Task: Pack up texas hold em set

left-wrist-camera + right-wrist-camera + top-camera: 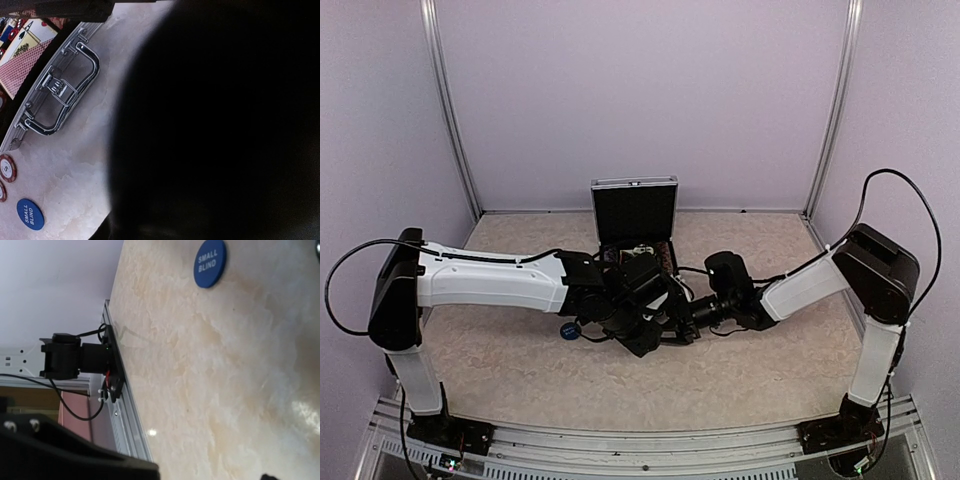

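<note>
Our right jaws stand apart, the SMALL BLIND button (210,262) beyond them. A dark blur (215,125), perhaps an arm, hides whether our left jaws grip.

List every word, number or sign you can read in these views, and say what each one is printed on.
"SMALL BLIND": white letters on the blue round button, readable in both wrist views.
Mark at the centre of the red-rimmed chip: looks like a "5".
Print on the pale card face: an "A" with a spade sign.
</note>
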Robot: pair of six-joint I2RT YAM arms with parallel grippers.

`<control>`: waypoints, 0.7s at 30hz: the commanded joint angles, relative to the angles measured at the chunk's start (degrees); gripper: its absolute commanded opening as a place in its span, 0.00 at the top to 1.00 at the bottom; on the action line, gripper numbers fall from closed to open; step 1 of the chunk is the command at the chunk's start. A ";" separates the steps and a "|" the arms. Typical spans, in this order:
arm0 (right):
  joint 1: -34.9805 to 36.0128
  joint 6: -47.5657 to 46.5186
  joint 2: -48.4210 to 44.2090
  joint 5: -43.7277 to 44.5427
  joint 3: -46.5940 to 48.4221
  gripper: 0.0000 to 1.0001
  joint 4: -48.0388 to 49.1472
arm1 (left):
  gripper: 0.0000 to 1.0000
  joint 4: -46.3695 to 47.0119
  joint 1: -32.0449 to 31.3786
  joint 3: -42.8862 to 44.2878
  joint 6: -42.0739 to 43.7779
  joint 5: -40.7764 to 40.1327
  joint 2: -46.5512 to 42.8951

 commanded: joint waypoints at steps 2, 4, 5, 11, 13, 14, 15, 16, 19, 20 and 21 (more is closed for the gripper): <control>2.50 1.31 2.30 -2.24 1.55 0.16 2.65 | 1.00 4.68 -0.36 2.73 0.35 -1.16 0.53; 2.66 1.22 2.57 -2.35 1.97 0.18 2.44 | 1.00 4.71 -0.30 2.55 0.27 -1.25 0.53; 2.82 1.18 2.74 -2.44 2.28 0.19 2.29 | 1.00 4.75 -0.29 2.42 0.26 -1.26 0.53; 3.96 0.93 4.46 -3.10 4.13 0.21 1.77 | 1.00 5.31 -0.48 2.32 0.22 -0.78 0.75; 4.14 1.03 5.08 -3.51 4.57 0.23 2.07 | 1.00 5.55 -0.56 2.34 0.42 -0.65 0.72; 4.17 1.17 5.30 -3.74 4.73 0.24 2.31 | 1.00 5.58 -0.58 2.37 0.50 -0.62 0.71; 4.15 1.28 5.50 -3.97 4.84 0.25 2.60 | 1.00 5.55 -0.56 2.36 0.59 -0.61 0.71; 4.12 1.20 5.64 -4.15 5.03 0.26 2.73 | 1.00 5.50 -0.56 2.30 0.69 -0.64 0.71; 4.13 0.69 6.10 -5.07 5.56 0.27 2.57 | 1.00 5.55 -0.64 2.15 0.82 -0.57 0.56; 4.17 0.31 6.30 -5.31 5.74 0.28 2.26 | 1.00 5.62 -0.65 2.06 0.99 -0.53 0.45; 4.17 0.00 6.39 -5.54 5.94 0.29 1.95 | 1.00 5.70 -0.66 1.93 1.04 -0.50 0.34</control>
